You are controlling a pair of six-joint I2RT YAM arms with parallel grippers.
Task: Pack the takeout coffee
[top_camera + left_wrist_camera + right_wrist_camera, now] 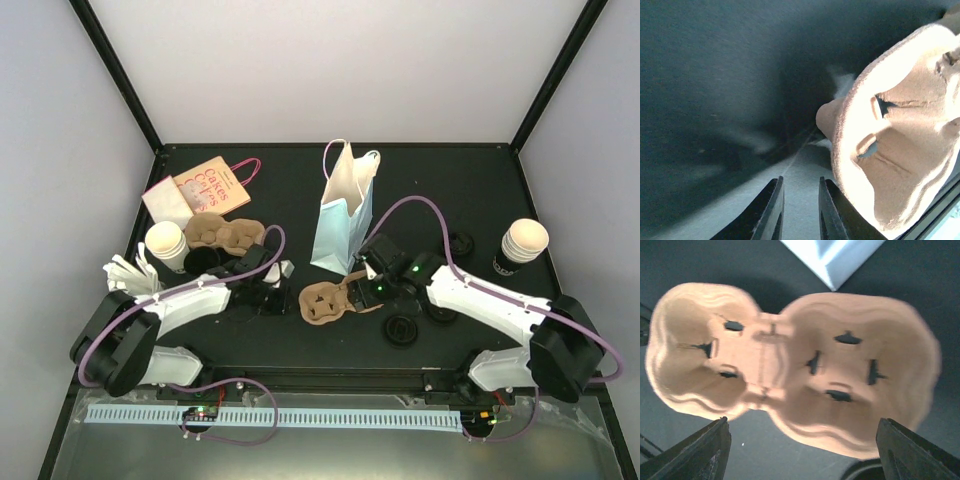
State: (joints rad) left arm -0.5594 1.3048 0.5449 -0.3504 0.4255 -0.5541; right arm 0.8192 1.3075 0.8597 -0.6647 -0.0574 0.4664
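Seemingly being positioned, the brown moulded-pulp two-cup carrier [328, 300] lay beside the pale-blue paper bag [340, 215], right end effector [802, 422] spread over it, left end effector [801, 180] narrowly parted, empty. Next likely needed a rim grip.

A black counter [450, 190] carries a blue bag [340, 225], a pink bag [212, 186], two pulp carriers [325, 300] [225, 233], two stacks of cups [166, 245] [522, 245] and loose lids [400, 328].

We are seeing a matt, fibrous moulded-pulp carrier [790, 370] under the right hand [802, 440], a smooth paper bag [832, 255] beyond it, and a matt black table [690, 260].
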